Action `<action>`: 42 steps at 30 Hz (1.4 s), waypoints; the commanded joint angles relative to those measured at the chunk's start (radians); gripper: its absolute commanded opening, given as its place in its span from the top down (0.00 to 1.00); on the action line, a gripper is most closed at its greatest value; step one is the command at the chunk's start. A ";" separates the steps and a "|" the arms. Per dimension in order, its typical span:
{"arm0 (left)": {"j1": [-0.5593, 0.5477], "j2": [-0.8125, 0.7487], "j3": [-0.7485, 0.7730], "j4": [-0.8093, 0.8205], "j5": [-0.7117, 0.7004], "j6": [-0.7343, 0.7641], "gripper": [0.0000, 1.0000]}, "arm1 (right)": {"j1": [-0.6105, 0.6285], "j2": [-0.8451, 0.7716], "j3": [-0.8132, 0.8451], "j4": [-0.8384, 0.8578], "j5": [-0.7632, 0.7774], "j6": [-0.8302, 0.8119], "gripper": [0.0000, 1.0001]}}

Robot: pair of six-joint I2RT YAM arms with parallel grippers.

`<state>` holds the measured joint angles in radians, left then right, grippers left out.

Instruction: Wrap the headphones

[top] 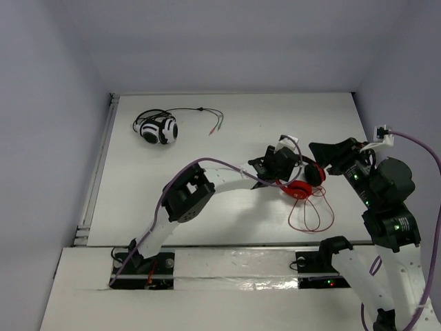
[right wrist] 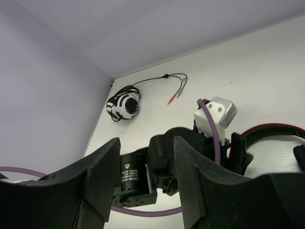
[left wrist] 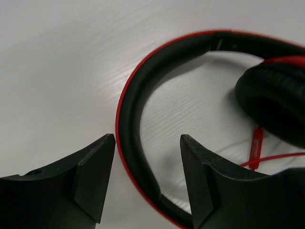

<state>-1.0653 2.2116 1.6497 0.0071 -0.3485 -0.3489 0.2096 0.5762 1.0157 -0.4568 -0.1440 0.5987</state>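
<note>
Headphones: I see the red headphones (top: pixel 301 185) lying on the bench (top: pixel 227 227), right of centre, between my two arms.
Left fingers: the left fingers (left wrist: pixel 90 171) are spread apart and straddle the headband (left wrist: pixel 127 119). On my wrist view the band curves down through the gap, hard by the left-hand finger, with bare bench between it and the other finger. I can't tell whether either finger touches it.
Ear pad: a black ear pad (left wrist: pixel 271 100) sits inside the band's arc, off to the right of the fingers.
Cable: the thin red cable (top: pixel 310 217) lies in loose loops on the bench, on the near side of the ear cups.
Right fingers: the right fingers (right wrist: pixel 95 176) are parted with nothing between them, held above the bench just right of the headphones and facing my left wrist.
Other set: black-and-white headphones (top: pixel 157 129) rest far left, well apart.
</note>
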 commanded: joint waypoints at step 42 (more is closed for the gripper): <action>0.097 0.079 0.102 0.080 0.155 0.191 0.37 | -0.004 -0.001 -0.009 0.058 -0.026 -0.010 0.46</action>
<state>-0.9745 2.2581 1.7088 0.1036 -0.2329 -0.1799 0.2096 0.5777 0.9993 -0.4553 -0.1555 0.5987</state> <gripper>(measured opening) 0.637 0.541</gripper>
